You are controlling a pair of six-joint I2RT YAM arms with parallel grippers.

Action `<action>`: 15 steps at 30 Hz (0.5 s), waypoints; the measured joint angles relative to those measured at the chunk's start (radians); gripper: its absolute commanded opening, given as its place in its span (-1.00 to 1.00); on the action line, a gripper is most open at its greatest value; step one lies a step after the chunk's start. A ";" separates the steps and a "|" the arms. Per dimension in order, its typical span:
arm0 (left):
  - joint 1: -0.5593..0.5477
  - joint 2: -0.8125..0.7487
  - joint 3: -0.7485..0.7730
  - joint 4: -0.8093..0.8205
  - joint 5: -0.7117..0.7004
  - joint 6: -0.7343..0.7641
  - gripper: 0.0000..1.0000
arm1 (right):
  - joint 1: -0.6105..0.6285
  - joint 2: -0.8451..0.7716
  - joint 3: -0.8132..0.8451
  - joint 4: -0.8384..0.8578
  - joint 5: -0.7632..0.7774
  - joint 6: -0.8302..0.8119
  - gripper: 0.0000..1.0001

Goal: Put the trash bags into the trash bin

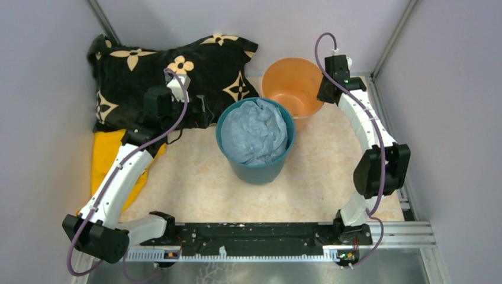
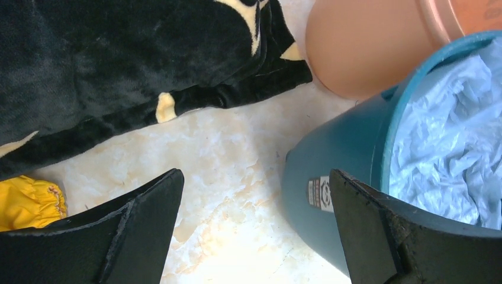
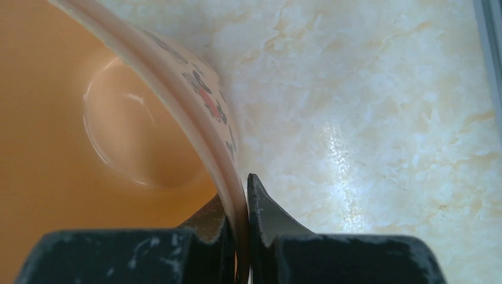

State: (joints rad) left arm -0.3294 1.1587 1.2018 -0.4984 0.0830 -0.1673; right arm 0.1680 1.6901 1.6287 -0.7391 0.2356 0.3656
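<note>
The peach-orange trash bin (image 1: 293,86) stands at the back of the table, empty inside. My right gripper (image 3: 240,198) is shut on its rim, one finger inside and one outside; the bin's wall (image 3: 177,71) fills the left of the right wrist view. Crumpled pale blue trash bags (image 1: 256,131) fill the dark teal bucket (image 1: 254,168) just in front of the bin; they also show in the left wrist view (image 2: 450,142). My left gripper (image 2: 254,201) is open and empty, high over the table just left of the teal bucket (image 2: 337,160).
A black cushion with cream flower marks (image 1: 166,71) lies at the back left. A yellow cloth (image 1: 109,160) lies under the left arm. Grey walls close the left, back and right sides. A metal rail (image 1: 379,234) runs along the near edge.
</note>
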 measured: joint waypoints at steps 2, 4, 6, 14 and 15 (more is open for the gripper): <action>0.000 -0.003 -0.001 -0.002 0.000 0.000 0.98 | 0.000 -0.002 0.000 0.006 -0.008 0.001 -1.00; 0.000 -0.010 -0.001 -0.005 -0.001 0.000 0.98 | 0.000 -0.002 0.002 0.003 0.000 0.002 -1.00; 0.000 -0.021 -0.001 -0.010 -0.001 -0.002 0.98 | 0.000 -0.003 0.005 -0.002 0.004 0.002 -1.00; 0.000 -0.066 0.142 -0.074 0.000 -0.038 0.98 | -0.014 -0.035 0.115 -0.069 0.103 -0.031 -1.00; 0.000 -0.080 0.170 -0.079 0.000 -0.041 0.98 | -0.016 -0.055 0.122 -0.063 0.108 -0.032 -1.00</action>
State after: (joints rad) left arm -0.3294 1.0782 1.3716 -0.5777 0.0830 -0.2085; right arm 0.1516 1.6348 1.7512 -0.8021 0.3431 0.3332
